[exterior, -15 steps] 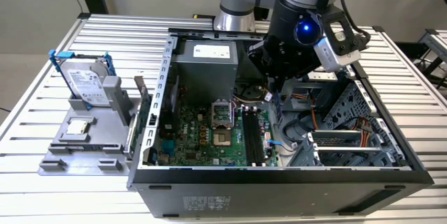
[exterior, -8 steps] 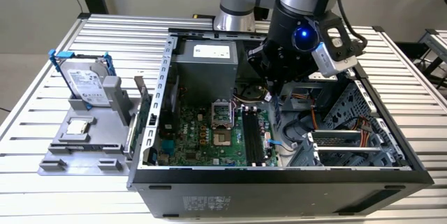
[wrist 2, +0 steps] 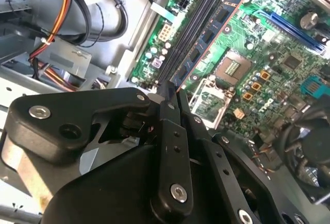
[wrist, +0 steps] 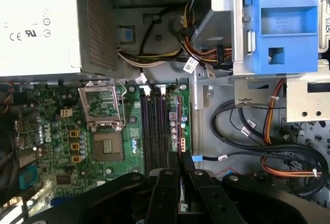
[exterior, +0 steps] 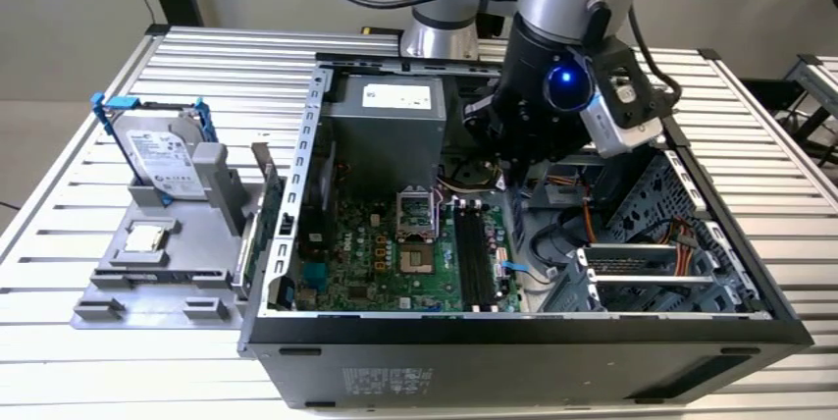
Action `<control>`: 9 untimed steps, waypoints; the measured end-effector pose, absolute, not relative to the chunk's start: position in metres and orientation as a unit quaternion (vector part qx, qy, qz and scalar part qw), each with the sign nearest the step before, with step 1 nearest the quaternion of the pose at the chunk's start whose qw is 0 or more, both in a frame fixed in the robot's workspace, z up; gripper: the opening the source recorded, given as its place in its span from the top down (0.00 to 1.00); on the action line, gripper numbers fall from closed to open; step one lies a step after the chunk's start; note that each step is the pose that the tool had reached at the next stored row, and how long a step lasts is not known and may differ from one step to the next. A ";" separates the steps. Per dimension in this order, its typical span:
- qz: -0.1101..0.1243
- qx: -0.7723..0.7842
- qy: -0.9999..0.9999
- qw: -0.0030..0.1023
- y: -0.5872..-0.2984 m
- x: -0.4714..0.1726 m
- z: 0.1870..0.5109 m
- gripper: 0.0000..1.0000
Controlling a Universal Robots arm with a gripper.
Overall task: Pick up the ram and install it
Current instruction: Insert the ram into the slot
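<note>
Open computer case (exterior: 524,351); hard drive (exterior: 167,160) upright on grey stand (exterior: 155,285).

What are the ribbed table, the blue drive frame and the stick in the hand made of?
Table: seemingly aluminium, matt silver ribbed slats. Frame: likely plastic, uniform bright blue, moulded look. Ram: circuit board, probably fibreglass laminate, dark with black chips on it.

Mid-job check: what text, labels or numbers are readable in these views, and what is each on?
No text reads reliably.
power supply label: printed marks, too small to read.
hard drive label: too small to read.
case sticker: blurred.
cable tags: unreadable.
ram, held by the gripper: no legible print.
</note>
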State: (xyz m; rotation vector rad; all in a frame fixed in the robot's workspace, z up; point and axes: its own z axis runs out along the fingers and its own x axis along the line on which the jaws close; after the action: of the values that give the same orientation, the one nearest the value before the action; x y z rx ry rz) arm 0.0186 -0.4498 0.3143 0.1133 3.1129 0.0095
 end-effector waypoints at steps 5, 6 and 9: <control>0.003 0.036 0.999 0.013 -0.450 0.019 0.305 1.00; 0.003 0.036 0.999 0.013 -0.450 0.019 0.303 1.00; 0.003 0.036 0.999 0.013 -0.451 0.019 0.298 1.00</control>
State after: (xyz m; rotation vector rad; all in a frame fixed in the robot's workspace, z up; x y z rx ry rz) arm 0.0189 -0.4510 0.2980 0.1131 3.1145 0.0095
